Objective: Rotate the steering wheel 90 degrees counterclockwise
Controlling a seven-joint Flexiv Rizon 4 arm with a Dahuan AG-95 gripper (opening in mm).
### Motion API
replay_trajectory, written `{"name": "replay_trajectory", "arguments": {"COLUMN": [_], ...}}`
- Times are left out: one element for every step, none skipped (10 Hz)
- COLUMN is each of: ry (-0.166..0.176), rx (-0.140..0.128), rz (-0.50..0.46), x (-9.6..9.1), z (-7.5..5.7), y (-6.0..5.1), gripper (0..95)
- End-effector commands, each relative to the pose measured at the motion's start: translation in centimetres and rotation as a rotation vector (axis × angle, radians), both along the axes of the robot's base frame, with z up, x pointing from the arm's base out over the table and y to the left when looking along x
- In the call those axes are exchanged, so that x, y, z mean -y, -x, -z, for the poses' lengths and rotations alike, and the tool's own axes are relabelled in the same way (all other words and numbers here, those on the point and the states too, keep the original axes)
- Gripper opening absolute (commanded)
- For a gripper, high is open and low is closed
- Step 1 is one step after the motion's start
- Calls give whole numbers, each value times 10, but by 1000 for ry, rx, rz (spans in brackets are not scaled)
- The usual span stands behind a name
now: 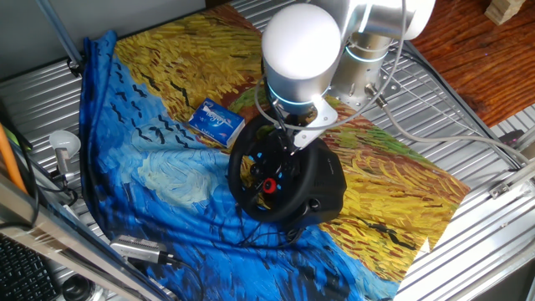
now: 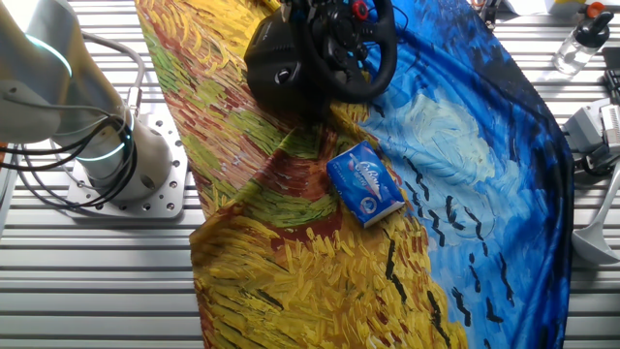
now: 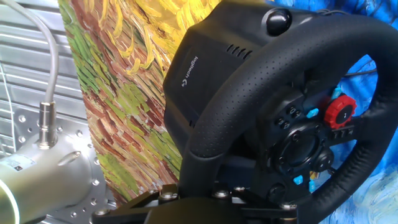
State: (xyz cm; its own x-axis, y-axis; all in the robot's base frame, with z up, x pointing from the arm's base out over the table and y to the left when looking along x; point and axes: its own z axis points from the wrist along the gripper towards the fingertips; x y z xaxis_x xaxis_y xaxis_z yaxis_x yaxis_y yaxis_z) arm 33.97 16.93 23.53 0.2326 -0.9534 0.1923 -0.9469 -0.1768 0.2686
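Observation:
The steering wheel (image 1: 272, 180) is black and round, with a red button on its hub. It stands tilted on its bulky black base (image 1: 326, 194) in the middle of the painted cloth. My gripper (image 1: 290, 142) comes down on the top of the rim under the white wrist joint. In the hand view the rim (image 3: 230, 118) runs straight down into my gripper (image 3: 206, 174), which closes on it. The fingertips are hidden by the rim. The red button (image 3: 341, 112) and small blue buttons sit on the hub. In the other fixed view the wheel (image 2: 360, 53) is at the top edge.
A small blue-and-white box (image 1: 216, 121) lies on the cloth behind and left of the wheel; it also shows in the other fixed view (image 2: 365, 182). The arm's base (image 2: 116, 165) is bolted to the slatted metal table. Cables run from the wheel base (image 1: 251, 230).

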Motion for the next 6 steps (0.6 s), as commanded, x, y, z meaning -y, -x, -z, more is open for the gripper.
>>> {"name": "replay_trajectory", "arguments": {"ry": [0, 0, 1, -1, -2, -1], "rx": [2, 2, 2, 2, 1, 0], "rz": [4, 5, 6, 4, 0, -1], "x": [0, 0, 1, 2, 3, 4], "z": [4, 5, 5, 7, 8, 8], "y": [-2, -2, -2, -3, -3, -4], "gripper": [0, 0, 0, 0, 0, 0]}}
